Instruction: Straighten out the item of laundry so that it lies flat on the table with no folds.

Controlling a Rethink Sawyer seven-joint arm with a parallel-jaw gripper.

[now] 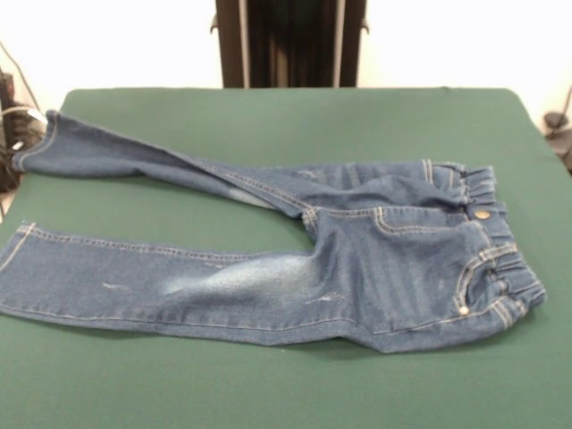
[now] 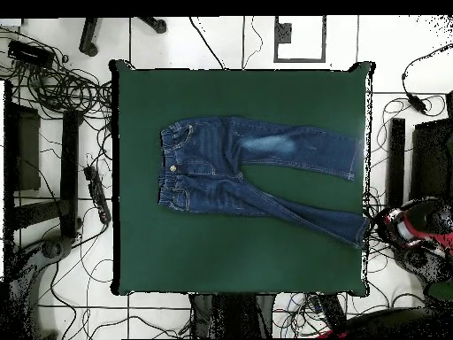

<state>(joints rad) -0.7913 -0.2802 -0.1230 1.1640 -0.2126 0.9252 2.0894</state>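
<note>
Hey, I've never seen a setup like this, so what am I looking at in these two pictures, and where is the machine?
Both pictures show one moment from two cameras. One camera looks across the table, with the robot off the left side of its view; the dark column at the top is not the robot. The other hangs above and looks straight down, so the scene appears turned half round.

The table has a dark green cloth top. On it lies a small pair of blue jeans, waistband to the right in the front view, legs spread apart to the left. The farther leg's cuff reaches the table's edge.

In the overhead view, a red and black part of the arm sits off the table's right side. Its pincer is closed, and nothing holds the jeans.
</note>
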